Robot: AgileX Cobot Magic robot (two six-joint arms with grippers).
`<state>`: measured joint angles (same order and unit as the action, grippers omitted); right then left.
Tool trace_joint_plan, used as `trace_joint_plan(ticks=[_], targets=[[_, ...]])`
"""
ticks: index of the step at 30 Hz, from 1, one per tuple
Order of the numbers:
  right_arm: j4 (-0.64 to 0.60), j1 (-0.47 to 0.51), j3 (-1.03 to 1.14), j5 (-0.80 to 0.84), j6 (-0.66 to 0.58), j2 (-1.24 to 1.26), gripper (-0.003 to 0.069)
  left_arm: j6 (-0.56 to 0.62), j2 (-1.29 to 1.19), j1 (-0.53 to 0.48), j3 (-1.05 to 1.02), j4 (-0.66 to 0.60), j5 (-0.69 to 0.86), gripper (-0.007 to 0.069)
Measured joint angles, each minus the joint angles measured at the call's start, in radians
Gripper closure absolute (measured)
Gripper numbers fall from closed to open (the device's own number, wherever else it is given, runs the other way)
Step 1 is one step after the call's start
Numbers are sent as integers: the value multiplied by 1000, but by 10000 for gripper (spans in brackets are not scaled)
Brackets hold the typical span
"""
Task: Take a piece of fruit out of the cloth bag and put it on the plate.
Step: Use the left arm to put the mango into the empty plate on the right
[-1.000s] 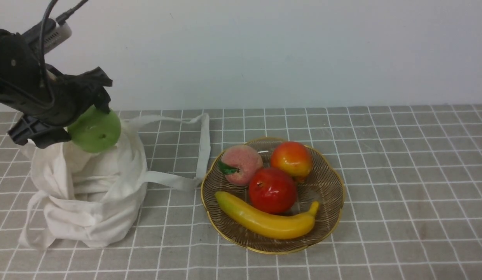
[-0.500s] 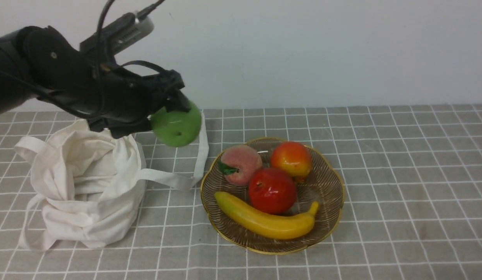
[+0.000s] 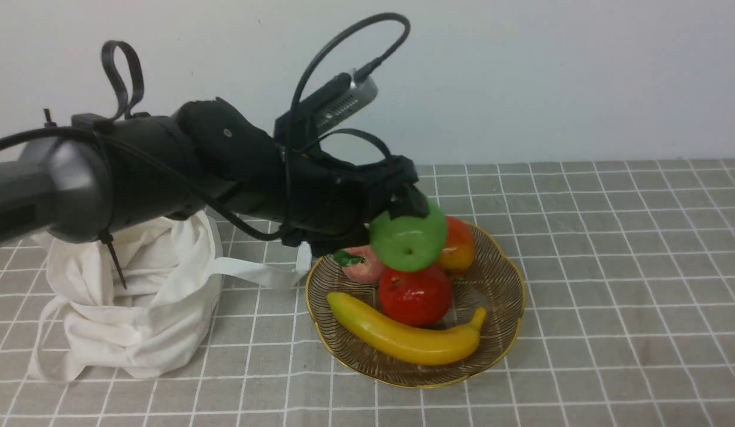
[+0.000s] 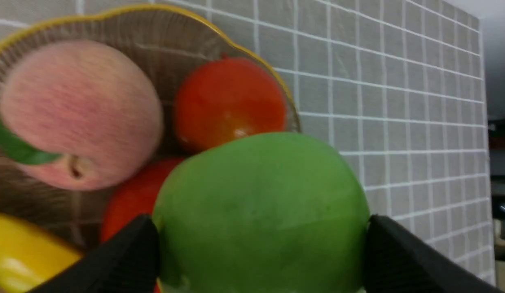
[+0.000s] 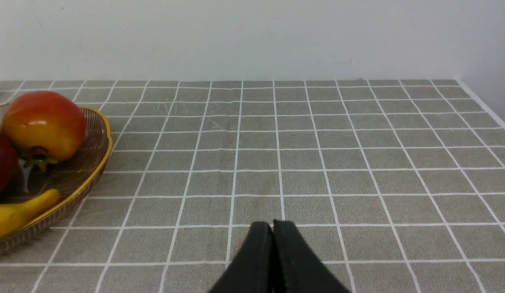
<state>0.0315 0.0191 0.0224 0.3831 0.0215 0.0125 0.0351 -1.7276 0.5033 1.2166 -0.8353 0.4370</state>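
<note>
My left gripper (image 3: 403, 228) is shut on the green apple (image 3: 408, 240), the piece of fruit, and holds it in the air above the brown gold-rimmed plate (image 3: 498, 279). In the left wrist view the apple (image 4: 260, 211) fills the space between the two black fingers (image 4: 126, 252), with the plate's rim (image 4: 252, 53) beneath. The white cloth bag (image 3: 136, 296) sits slumped at the left, its strap reaching toward the plate. My right gripper (image 5: 273, 228) is shut and empty above bare cloth; it does not show in the front view.
On the plate lie a pinkish peach (image 3: 361, 264), a red apple (image 3: 415, 296), a red-orange fruit (image 3: 459, 243) and a yellow banana (image 3: 403, 338). A grey checked tablecloth (image 3: 610, 267) covers the table, and a white wall stands behind.
My left arm has swung right with the green apple, from above the bag's mouth to over the plate. The bag has stayed put, its top slumped.
</note>
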Motion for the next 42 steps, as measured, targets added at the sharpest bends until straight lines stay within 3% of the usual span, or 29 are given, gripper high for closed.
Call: trace_joint_plan(ticks=[3,7,11,38,42], targets=[[0,0,0,0,0,0,676,116,0,60,0,-81,-9,35],[0,0,0,0,0,0,676,185,0,102,0,-130,-35,35],[0,0,0,0,0,0,676,300,-14,159,0,-237,-153,35],[0,0,0,0,0,0,676,712,-170,176,18,-608,-232,35],[0,0,0,0,0,0,676,775,-179,176,18,-665,-233,8]])
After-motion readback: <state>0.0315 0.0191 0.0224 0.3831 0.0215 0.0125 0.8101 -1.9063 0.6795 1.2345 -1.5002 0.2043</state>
